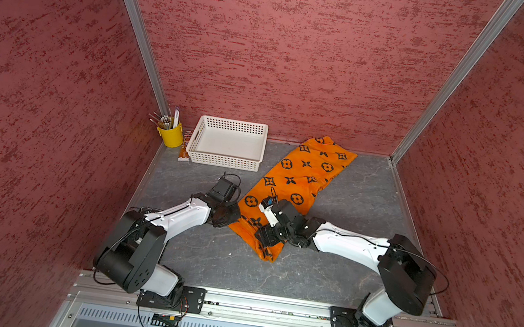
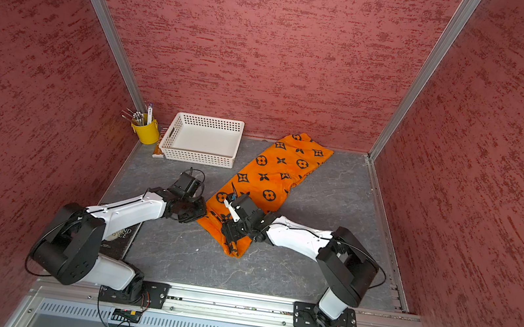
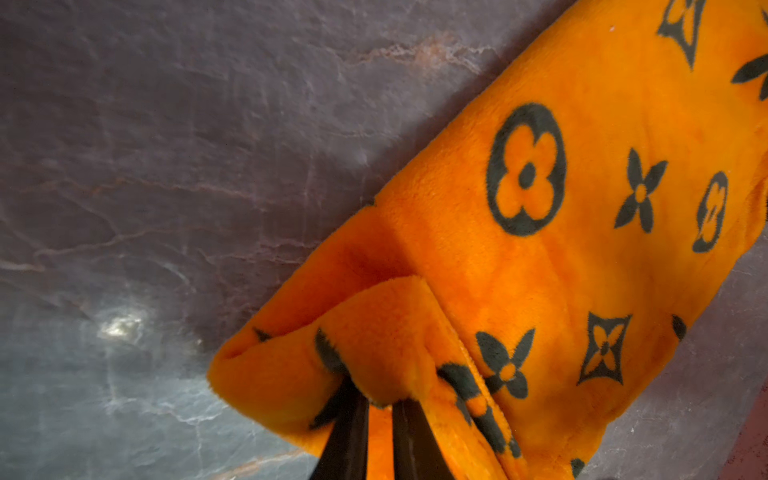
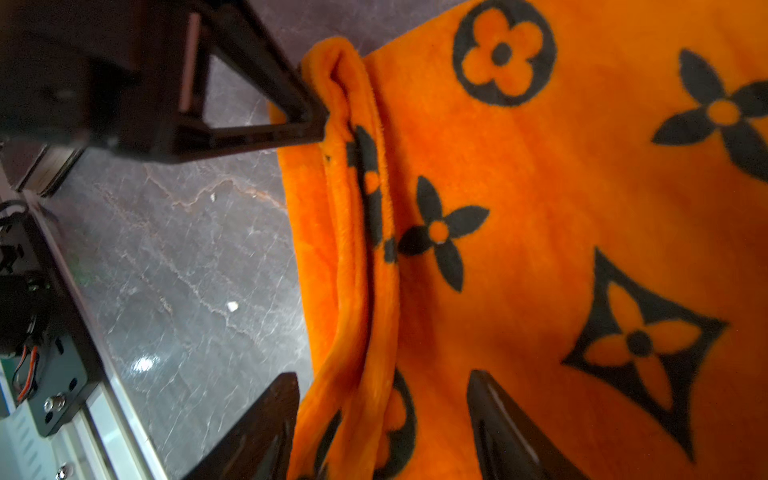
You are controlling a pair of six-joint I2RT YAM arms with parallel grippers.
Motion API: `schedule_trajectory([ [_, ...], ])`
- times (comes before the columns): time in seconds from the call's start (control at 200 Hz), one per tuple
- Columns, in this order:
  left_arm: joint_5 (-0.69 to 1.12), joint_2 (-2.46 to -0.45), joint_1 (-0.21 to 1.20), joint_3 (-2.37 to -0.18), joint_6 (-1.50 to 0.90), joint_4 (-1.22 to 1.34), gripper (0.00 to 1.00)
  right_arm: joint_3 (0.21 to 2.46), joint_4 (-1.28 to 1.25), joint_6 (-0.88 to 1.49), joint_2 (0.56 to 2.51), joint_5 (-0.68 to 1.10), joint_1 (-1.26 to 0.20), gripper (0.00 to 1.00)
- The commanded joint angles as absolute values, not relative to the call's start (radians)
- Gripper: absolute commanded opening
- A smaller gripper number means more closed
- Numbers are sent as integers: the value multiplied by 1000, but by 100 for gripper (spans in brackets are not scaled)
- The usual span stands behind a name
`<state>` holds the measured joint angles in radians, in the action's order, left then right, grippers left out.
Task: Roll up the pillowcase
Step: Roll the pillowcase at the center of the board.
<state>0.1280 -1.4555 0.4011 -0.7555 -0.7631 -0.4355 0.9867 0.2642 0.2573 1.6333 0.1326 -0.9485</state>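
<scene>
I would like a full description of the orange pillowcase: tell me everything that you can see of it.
The pillowcase is plush, bright orange fabric printed with black flowers and diamond stars. It lies folded into a long strip, slanting across the grey table, not yet rolled; its far end reaches the back wall. At the near end the edge is turned over into a small fold. The left gripper pinches that fold; the right gripper stands open astride the same edge.

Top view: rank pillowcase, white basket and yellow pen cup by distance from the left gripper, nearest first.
1. pillowcase: touching; the left gripper pinches its near left corner.
2. white basket: beyond the gripper, against the back wall.
3. yellow pen cup: back left corner, on the basket's far side.
</scene>
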Motion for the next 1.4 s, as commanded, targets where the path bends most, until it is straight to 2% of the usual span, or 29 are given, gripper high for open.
schedule_trajectory([
  [0.0, 106, -1477, 395, -774, -793, -420, 16, 1003, 420, 212, 1611, 53, -997, 71],
  [0.125, 106, -1492, 396, -776, -802, -415, 16, 1004, 492, 203, 1606, 17, -1031, 77],
  [0.316, 108, -1500, 396, -781, -807, -408, 16, 1078, 550, 199, 1633, -21, -1061, 80],
  [0.346, 109, -1498, 396, -781, -806, -410, 16, 1098, 554, 204, 1639, -23, -1067, 90],
  [0.421, 106, -1495, 396, -781, -805, -411, 16, 1143, 552, 220, 1655, -16, -1082, 99],
  [0.691, 115, -1501, 396, -783, -805, -408, 16, 1186, 574, 253, 1764, -79, -1118, 98],
  [0.877, 114, -1502, 391, -784, -797, -410, 16, 1122, 621, 272, 1715, -216, -1091, 98],
  [0.992, 112, -1504, 390, -792, -789, -414, 16, 1077, 632, 277, 1673, -260, -1052, 93],
  [1.107, 109, -1508, 388, -800, -778, -421, 16, 1036, 627, 285, 1643, -274, -1029, 89],
  [1.393, 105, -1519, 388, -804, -772, -427, 16, 983, 609, 287, 1627, -293, -1004, 86],
])
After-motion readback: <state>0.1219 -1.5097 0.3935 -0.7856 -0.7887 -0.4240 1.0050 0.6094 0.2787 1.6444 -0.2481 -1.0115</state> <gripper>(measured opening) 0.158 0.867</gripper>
